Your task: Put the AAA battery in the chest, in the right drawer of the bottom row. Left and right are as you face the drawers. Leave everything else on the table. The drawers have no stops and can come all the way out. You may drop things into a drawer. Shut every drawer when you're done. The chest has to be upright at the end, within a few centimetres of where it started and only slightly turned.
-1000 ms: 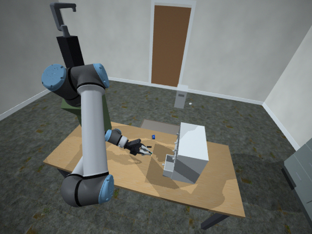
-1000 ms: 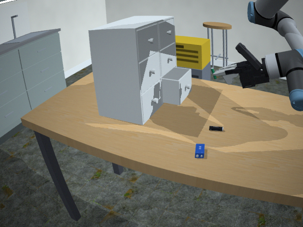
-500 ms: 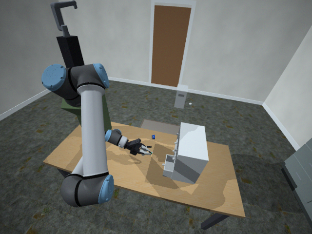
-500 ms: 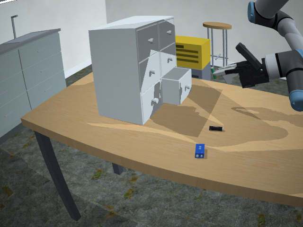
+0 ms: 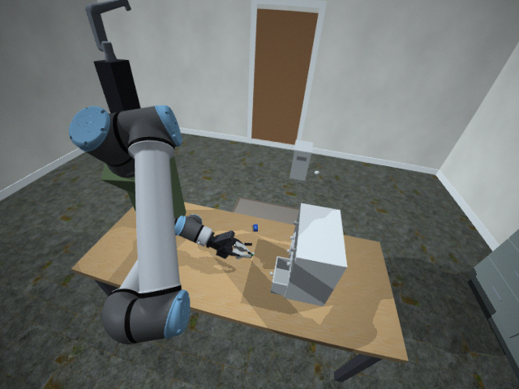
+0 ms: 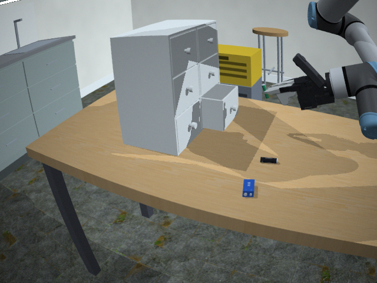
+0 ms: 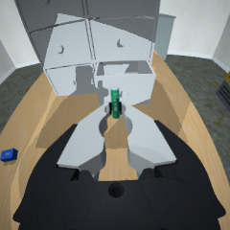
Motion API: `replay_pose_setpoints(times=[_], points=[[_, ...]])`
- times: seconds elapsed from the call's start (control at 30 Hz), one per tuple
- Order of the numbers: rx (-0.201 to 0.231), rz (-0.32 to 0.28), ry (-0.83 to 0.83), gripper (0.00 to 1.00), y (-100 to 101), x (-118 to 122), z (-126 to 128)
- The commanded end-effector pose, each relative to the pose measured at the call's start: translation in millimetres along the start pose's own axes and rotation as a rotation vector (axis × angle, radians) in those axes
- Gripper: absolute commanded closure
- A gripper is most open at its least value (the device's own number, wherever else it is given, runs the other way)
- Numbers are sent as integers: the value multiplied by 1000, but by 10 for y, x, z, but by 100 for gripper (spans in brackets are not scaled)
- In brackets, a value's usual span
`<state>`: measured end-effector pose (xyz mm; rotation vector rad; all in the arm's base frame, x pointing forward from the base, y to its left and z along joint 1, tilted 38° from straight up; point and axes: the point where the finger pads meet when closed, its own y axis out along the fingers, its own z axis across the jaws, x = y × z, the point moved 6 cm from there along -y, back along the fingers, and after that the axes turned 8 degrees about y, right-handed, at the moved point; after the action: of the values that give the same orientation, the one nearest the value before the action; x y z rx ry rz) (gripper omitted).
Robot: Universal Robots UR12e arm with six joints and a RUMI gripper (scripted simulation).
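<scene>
Wooden table (image 5: 356, 339) (image 6: 146, 179) (image 7: 35, 107) under the chest (image 5: 320, 238) (image 6: 146, 88) (image 7: 72, 35). My fingers (image 5: 245, 252) (image 6: 275, 88) pinch the green battery (image 5: 252, 254) (image 6: 265, 91) (image 7: 115, 102), in front of the chest, above the table. Chest's bottom-right drawer (image 5: 281, 276) (image 6: 214, 112) (image 7: 136, 88): open.

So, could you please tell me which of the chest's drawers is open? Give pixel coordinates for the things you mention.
The bottom right drawer (image 5: 281, 288) (image 6: 212, 113) (image 7: 136, 87), facing the chest; it alone juts out beyond the other fronts.

green battery (image 7: 115, 103), blue block battery (image 5: 255, 228) (image 6: 248, 188) (image 7: 9, 154), pale grey chest (image 5: 320, 238) (image 6: 146, 91) (image 7: 91, 43), wood-grained tan table (image 5: 209, 288) (image 6: 100, 164) (image 7: 29, 129)
</scene>
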<state>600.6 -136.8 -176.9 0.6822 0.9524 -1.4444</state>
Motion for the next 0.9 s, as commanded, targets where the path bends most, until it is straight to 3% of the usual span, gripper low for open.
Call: replay_pose_setpoints(times=[0.0, 0.87], points=[[0, 3, -3, 98, 52, -24, 5], [0, 3, -3, 98, 320, -123, -9]])
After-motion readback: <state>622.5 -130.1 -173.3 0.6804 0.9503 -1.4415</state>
